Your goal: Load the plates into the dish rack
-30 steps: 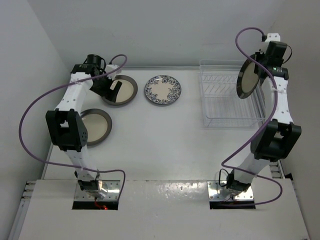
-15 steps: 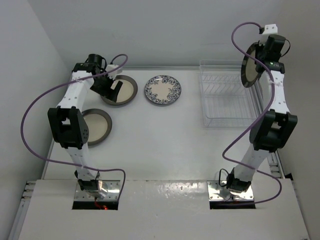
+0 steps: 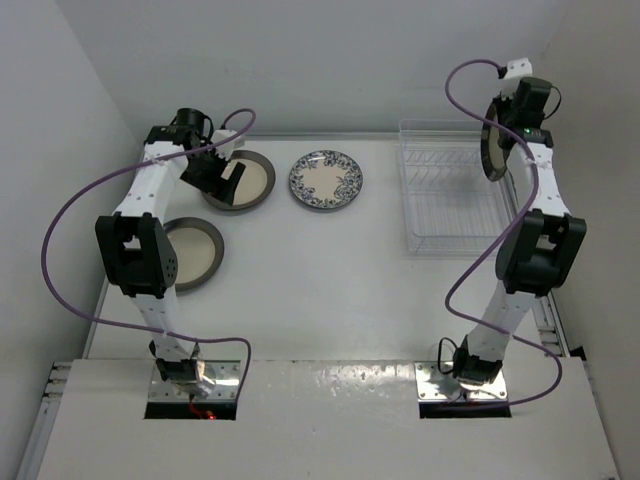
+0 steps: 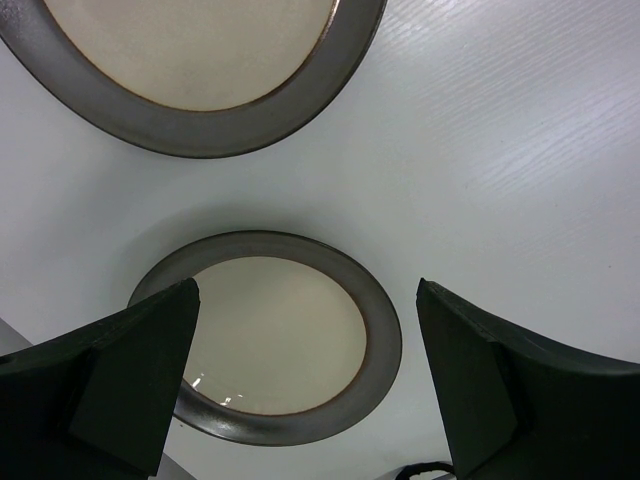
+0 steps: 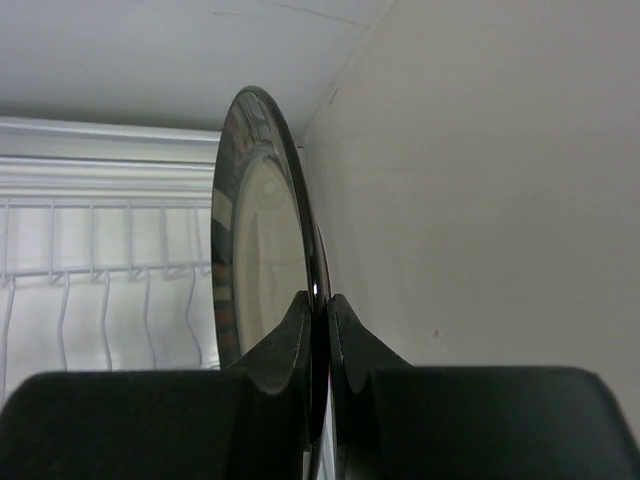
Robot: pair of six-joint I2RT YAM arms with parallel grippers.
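Above the far right corner of the dish rack (image 3: pixel 450 170), a dark-rimmed plate (image 5: pixel 255 260) hangs on edge, its rim pinched tight between the right jaws. The left jaws stand spread wide over a grey-rimmed plate (image 3: pixel 245 180) on the table (image 3: pixel 330 290). A second grey-rimmed plate (image 3: pixel 195 252) and a blue floral plate (image 3: pixel 325 180) lie flat nearby.

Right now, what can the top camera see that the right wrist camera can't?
Only the top camera shows the blue flowery plate, the far grey-rimmed plate, the near grey-rimmed plate and the open left gripper. Only the right wrist camera shows, up close, the right gripper pinching the rim of the held plate. Both show that held plate turned on edge, and the white dish rack.
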